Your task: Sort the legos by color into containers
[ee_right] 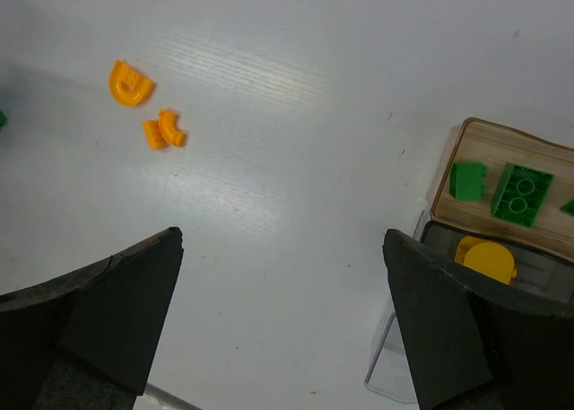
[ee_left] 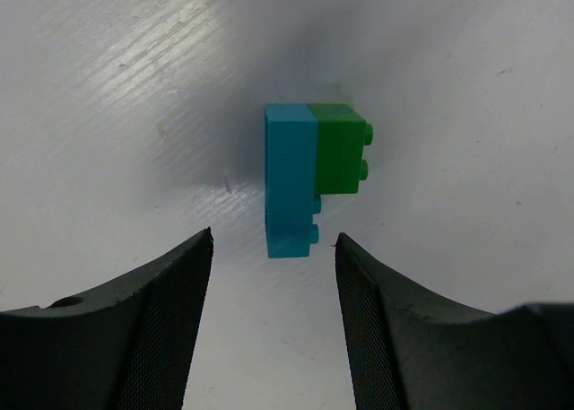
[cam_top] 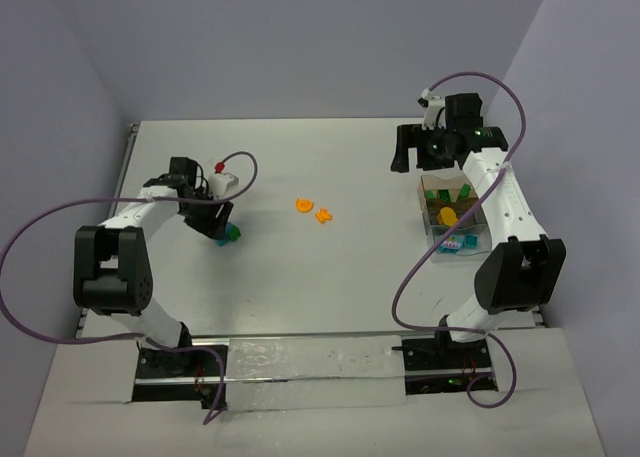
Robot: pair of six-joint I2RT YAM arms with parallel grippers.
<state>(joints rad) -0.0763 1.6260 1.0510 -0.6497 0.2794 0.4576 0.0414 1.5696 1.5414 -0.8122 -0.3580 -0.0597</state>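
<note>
A teal brick (ee_left: 291, 181) and a green brick (ee_left: 341, 150) are joined side by side on the table, just beyond my left gripper (ee_left: 273, 238), which is open and empty with its fingertips either side of the teal brick's near end. From above, this pair (cam_top: 231, 234) lies at my left gripper (cam_top: 221, 226). Two orange curved legos (cam_top: 304, 204) (cam_top: 324, 215) lie mid-table, and also show in the right wrist view (ee_right: 131, 82) (ee_right: 164, 129). My right gripper (ee_right: 282, 238) is open and empty above the table, left of the containers. The tan box (ee_right: 466, 134) holds green bricks (ee_right: 520, 193). The clear box (ee_right: 395, 361) holds a yellow piece (ee_right: 486, 257).
The boxes (cam_top: 433, 182) stand at the right side under my right arm; teal pieces (cam_top: 457, 244) lie in the near end. A purple cable with a red ball tip (cam_top: 216, 165) loops over my left wrist. Walls close in the table at left, back and right.
</note>
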